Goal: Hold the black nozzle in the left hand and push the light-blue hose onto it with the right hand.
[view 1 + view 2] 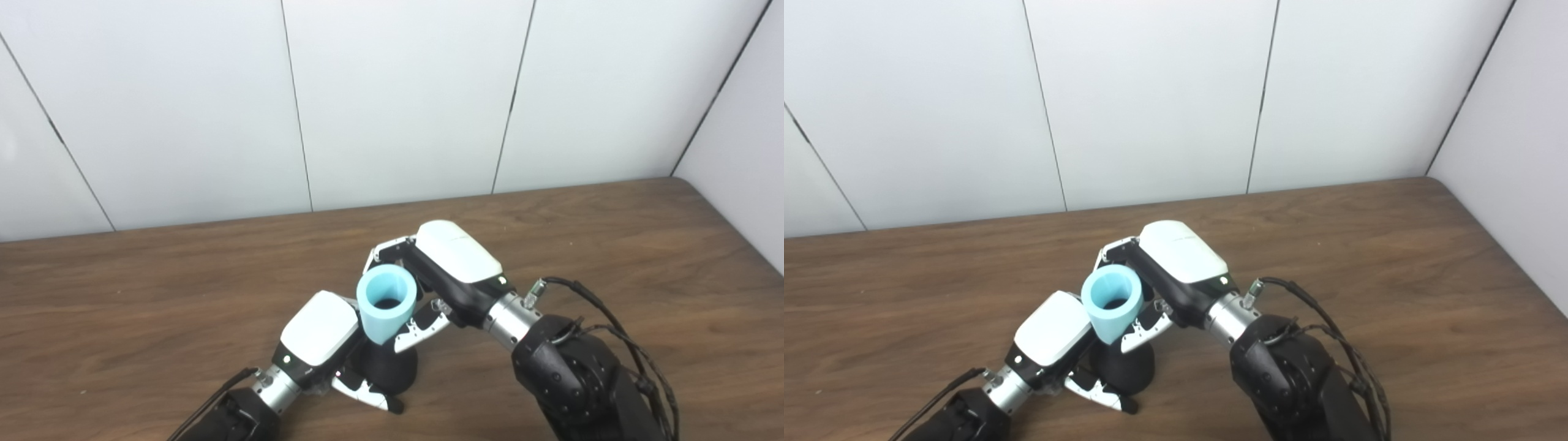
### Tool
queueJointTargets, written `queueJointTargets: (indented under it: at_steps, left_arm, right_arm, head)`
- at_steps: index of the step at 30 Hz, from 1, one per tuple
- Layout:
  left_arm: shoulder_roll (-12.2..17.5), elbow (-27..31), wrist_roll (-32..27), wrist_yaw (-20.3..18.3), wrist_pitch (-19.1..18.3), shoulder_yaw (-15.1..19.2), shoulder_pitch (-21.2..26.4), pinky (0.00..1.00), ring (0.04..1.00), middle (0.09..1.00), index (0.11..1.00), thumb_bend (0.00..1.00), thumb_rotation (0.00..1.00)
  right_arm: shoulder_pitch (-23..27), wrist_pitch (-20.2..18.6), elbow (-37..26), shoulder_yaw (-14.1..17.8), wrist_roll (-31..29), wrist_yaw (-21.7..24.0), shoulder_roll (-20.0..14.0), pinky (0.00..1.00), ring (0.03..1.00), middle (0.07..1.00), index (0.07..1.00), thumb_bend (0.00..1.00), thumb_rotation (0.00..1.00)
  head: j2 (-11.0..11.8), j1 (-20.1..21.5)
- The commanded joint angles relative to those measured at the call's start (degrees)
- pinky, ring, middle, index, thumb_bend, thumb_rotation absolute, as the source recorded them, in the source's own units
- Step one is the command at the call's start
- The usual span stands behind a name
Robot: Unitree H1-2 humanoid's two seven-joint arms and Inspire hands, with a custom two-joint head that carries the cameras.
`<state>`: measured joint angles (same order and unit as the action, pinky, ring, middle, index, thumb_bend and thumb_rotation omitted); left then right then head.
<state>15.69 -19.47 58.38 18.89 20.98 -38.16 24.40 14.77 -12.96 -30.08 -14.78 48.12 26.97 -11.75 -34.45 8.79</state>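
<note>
Left eye view
- Black nozzle (392,367): matte, flared cone, wide end down near the wooden table (122,306); whether it touches the surface cannot be told. Its narrow top is hidden inside the hose.
- Left hand (321,337): fingers curled round the nozzle's lower body from its left side. Judged purpose: to brace the part against a downward push.
- Light-blue hose (386,303): short, smooth, thick-walled tube, open bore facing the camera, tilted slightly. Its lower end meets the nozzle top; depth of seating is not visible.
- Right hand (456,260): closed round the hose from the right and rear, fingers wrapped behind the upper rim, thumb low at the front. Judged purpose: a grip near the tube's axis lets the push run straight along it.
- Table: brown wood grain, matte.

Right eye view
- Hose (1111,300): dark bore visible; wall thickness even round the rim.
- Nozzle (1127,367): rounded skirt, no gloss, directly beneath the hose.
- Left hand (1053,337): glossy white back shell; grasping the nozzle base.
- Right hand (1182,254): white shell, black palm; clamped on the hose.
- Wall panels (1151,92): plain white, dark seams.
- Task state, judged: parts mated; full seating unconfirmed.
</note>
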Motion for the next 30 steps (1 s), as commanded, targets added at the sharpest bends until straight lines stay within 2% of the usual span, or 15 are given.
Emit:
queueJointTargets:
  at_steps: [1, 5, 8, 9, 10, 11, 12, 14, 15, 17, 21, 30]
  left_arm:
    - [-1.4, -3.3, 1.8, -0.9, -0.6, -3.1, -5.9, 0.24, 0.349, 0.438, 0.539, 0.49, 0.00]
    - [-1.5, -3.4, 1.6, -0.7, -0.4, -3.1, -5.9, 0.25, 0.353, 0.440, 0.540, 0.49, 0.00]
    - [-1.6, -3.5, 1.4, -0.6, -0.3, -3.0, -5.9, 0.24, 0.350, 0.437, 0.538, 0.49, 0.00]
    - [-1.6, -3.6, 1.4, -0.7, -0.3, -3.0, -5.9, 0.24, 0.349, 0.437, 0.538, 0.49, 0.00]
    - [-1.6, -3.6, 1.4, -0.7, -0.3, -3.0, -5.9, 0.24, 0.349, 0.437, 0.538, 0.49, 0.00]
    - [-1.6, -3.6, 1.4, -0.7, -0.3, -3.0, -5.9, 0.24, 0.348, 0.436, 0.538, 0.49, 0.00]
    - [-1.6, -3.6, 1.4, -0.9, -0.3, -3.0, -5.9, 0.24, 0.349, 0.437, 0.539, 0.49, 0.00]
    - [-1.6, -3.6, 1.4, -0.7, -0.2, -3.0, -5.9, 0.25, 0.350, 0.442, 0.542, 0.49, 0.00]
    - [-1.6, -3.7, 1.4, -0.4, -0.1, -3.0, -5.9, 0.24, 0.349, 0.438, 0.538, 0.49, 0.00]
    - [-1.5, -3.7, 1.4, -0.4, 0.0, -3.0, -5.9, 0.23, 0.349, 0.436, 0.538, 0.49, 0.00]
    - [-1.6, -3.9, 1.5, -0.2, 0.1, -3.1, -5.8, 0.24, 0.349, 0.435, 0.537, 0.49, 0.00]
    - [-1.6, -4.1, 2.0, 0.0, -0.3, -3.3, -5.7, 0.24, 0.349, 0.438, 0.539, 0.49, 0.00]
  right_arm:
    - [0.2, 0.3, 0.4, 0.5, 0.9, -0.5, -0.9, 0.16, 0.222, 0.471, 0.479, 0.53, 0.00]
    - [0.0, -0.3, 0.3, 0.7, 0.8, -0.5, -0.7, 0.15, 0.219, 0.471, 0.480, 0.53, 0.00]
    - [0.3, -0.9, -0.2, 0.8, 1.4, 0.0, -0.7, 0.25, 0.345, 0.447, 0.525, 0.52, 0.00]
    - [0.4, -1.3, -0.4, 0.8, 1.7, 0.4, -0.7, 0.29, 0.394, 0.500, 0.559, 0.76, 0.09]
    - [0.5, -1.6, -0.6, 0.8, 1.8, 0.7, -0.6, 0.26, 0.368, 0.555, 0.605, 0.88, 0.17]
    - [0.6, -2.2, -0.8, 1.1, 1.1, 1.1, -0.4, 0.24, 0.351, 0.589, 0.634, 0.95, 0.22]
    - [0.7, -2.9, -0.9, 1.4, 0.1, 1.4, -0.2, 0.29, 0.411, 0.644, 0.680, 0.98, 0.27]
    - [0.8, -4.0, -1.1, 2.0, -1.8, 2.1, 0.2, 0.39, 0.542, 0.722, 0.751, 1.00, 0.35]
    - [0.8, -4.4, -1.2, 2.3, -2.4, 2.3, 0.3, 0.48, 0.635, 0.753, 0.779, 1.00, 0.39]
    - [0.8, -5.5, -1.3, 2.7, -3.6, 2.8, 0.5, 0.55, 0.692, 0.766, 0.794, 1.00, 0.42]
    - [0.9, -7.3, -1.6, 3.2, -5.9, 3.4, 0.3, 0.58, 0.706, 0.775, 0.816, 1.00, 0.42]
    - [0.7, -7.9, -1.8, 3.2, -7.6, 2.9, -0.6, 0.61, 0.761, 0.823, 0.853, 1.00, 0.40]
  head:
    - [-0.1, 0.1]
    - [-0.1, 0.1]
    - [-0.1, 0.1]
    - [0.0, 0.1]
    - [0.0, 0.1]
    - [0.0, 0.2]
    - [0.0, 0.2]
    - [0.1, 0.1]
    - [0.1, 0.1]
    - [0.1, 0.1]
    - [0.2, 0.2]
    - [0.3, 0.0]
